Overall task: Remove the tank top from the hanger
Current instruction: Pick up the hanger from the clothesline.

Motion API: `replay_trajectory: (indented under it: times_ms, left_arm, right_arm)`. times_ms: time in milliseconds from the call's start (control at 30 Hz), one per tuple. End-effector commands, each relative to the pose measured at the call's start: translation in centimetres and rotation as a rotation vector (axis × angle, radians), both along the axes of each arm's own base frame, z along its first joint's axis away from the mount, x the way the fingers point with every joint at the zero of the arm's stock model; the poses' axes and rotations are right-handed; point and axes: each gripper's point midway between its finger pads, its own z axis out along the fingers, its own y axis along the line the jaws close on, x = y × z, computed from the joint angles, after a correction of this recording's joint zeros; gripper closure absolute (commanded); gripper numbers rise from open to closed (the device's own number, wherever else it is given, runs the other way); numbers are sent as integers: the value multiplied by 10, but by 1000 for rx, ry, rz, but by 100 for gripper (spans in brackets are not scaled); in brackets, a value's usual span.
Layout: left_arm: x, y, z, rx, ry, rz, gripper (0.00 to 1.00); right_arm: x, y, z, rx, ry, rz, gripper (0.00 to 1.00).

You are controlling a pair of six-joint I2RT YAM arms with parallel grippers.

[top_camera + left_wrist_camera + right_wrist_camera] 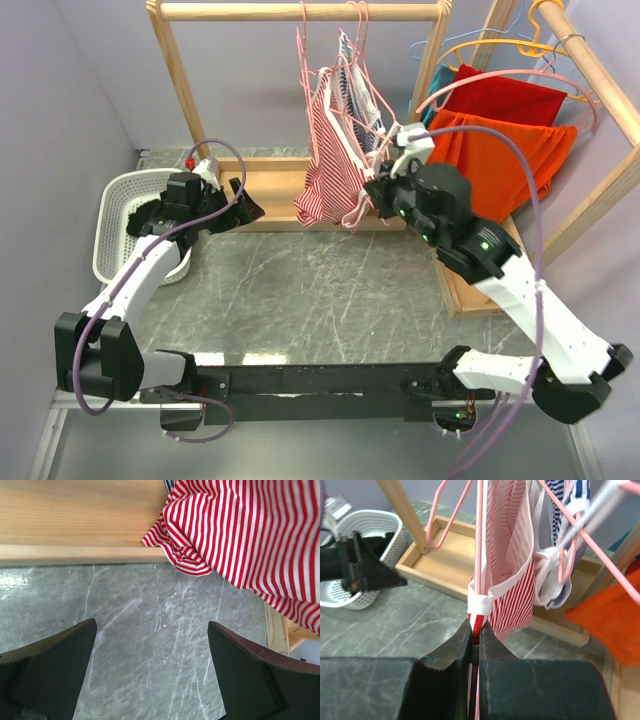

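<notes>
Right up close, the right gripper (476, 627) has its jaws pressed together on a strap of the tank top (512, 580), just where the white binding wraps the pink hanger (480, 540). That's a pinch point for peeling it off, I'd say. The left gripper (151, 625) hangs spread wide with nothing in it, low over the table (150, 595) near the hem. Beyond, the red-and-white striped top droops bunched from the wooden rack (300, 12).

Red and white striped top (330, 175), still on a thin pink hanger (479, 540), hanging crumpled from the wooden bar (300, 12), bottom edge drooping down to the wooden base (275, 190)
</notes>
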Motion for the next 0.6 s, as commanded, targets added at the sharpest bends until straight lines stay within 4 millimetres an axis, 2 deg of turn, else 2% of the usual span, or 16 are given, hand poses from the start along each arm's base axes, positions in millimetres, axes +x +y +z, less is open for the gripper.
replay_trajectory:
  times_ms: [0, 300, 567]
  left_arm:
    - [1, -4, 10, -3, -32, -21, 1]
    - [5, -4, 4, 0, -20, -16, 1]
    - [6, -2, 6, 11, -21, -12, 1]
  right_arm:
    - [24, -5, 44, 43, -122, -65, 100]
    - [58, -7, 48, 41, -130, -63, 100]
    - [90, 4, 53, 24, -145, -48, 100]
